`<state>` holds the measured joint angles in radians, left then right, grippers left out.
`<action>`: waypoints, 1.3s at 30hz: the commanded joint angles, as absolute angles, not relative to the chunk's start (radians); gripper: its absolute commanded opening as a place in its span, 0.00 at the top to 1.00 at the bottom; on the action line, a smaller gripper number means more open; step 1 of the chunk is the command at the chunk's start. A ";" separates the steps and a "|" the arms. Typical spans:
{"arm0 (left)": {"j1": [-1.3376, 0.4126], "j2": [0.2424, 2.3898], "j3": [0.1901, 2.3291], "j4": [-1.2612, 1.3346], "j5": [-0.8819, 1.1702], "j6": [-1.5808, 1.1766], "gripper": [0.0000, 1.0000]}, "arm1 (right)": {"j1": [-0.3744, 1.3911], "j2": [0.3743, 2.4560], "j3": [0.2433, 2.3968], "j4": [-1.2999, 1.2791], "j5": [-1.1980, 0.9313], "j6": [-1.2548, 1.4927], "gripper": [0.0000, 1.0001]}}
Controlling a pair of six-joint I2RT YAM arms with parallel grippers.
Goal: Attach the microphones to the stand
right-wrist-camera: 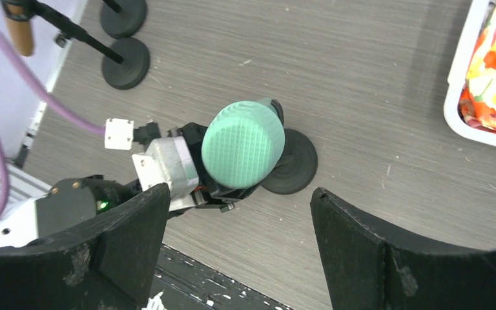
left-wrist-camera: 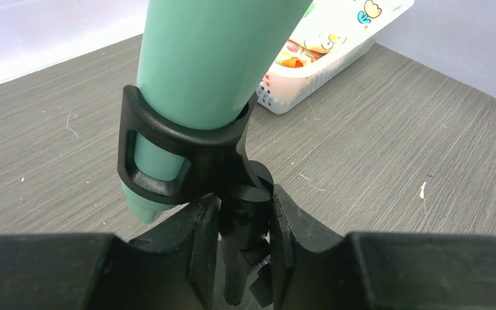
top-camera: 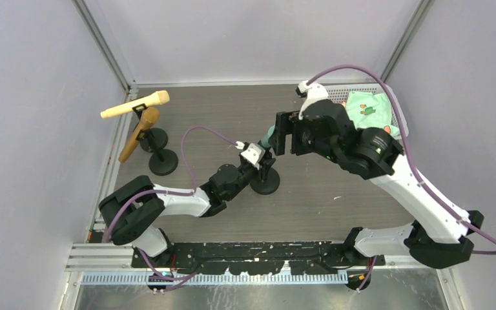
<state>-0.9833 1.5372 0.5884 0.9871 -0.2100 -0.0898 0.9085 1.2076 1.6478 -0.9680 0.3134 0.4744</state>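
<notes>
One mint-green microphone (right-wrist-camera: 243, 144) sits in the stand (right-wrist-camera: 297, 166), its long body pointing up at your open right jaws, while your left jaws clench the stand.

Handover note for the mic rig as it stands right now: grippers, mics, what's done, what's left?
Left gripper: shut on the middle stand, just below its clip.
Right gripper: open, empty, above the mint-green microphone.
Cream-yellow microphone and golden-brown microphone: on the two left stands.
Mint-green microphone: pushed through the clip, tail showing below it.
Done: all three look mounted.
Left: probably close the right gripper on the mint-green microphone to seat it firmly, then release the middle stand and pull both arms clear.
</notes>
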 commanded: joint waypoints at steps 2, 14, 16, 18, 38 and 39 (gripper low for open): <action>-1.002 1.502 0.582 0.989 -0.227 -0.033 1.00 | 0.911 1.295 1.767 -1.085 0.379 0.510 0.16; -1.018 1.502 0.573 0.991 -0.239 -0.026 1.00 | 0.888 1.439 1.862 -1.139 0.419 0.479 0.22; -1.019 1.502 0.572 0.991 -0.241 -0.026 1.00 | 0.877 1.455 1.861 -1.140 0.399 0.476 0.24; -1.022 1.503 0.572 0.992 -0.240 -0.025 1.00 | 0.869 1.474 1.864 -1.142 0.378 0.470 0.24; -1.038 1.516 0.573 0.997 -0.244 -0.009 1.00 | 0.831 1.580 1.926 -1.243 0.290 0.425 0.48; -1.039 1.518 0.574 0.997 -0.244 -0.008 1.00 | 0.830 1.583 1.924 -1.245 0.292 0.423 0.52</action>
<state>-1.0206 1.5330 0.5827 0.9901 -0.2588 -0.0429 0.8360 1.5650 1.9049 -1.2007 0.2855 0.4480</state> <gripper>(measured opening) 0.305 0.541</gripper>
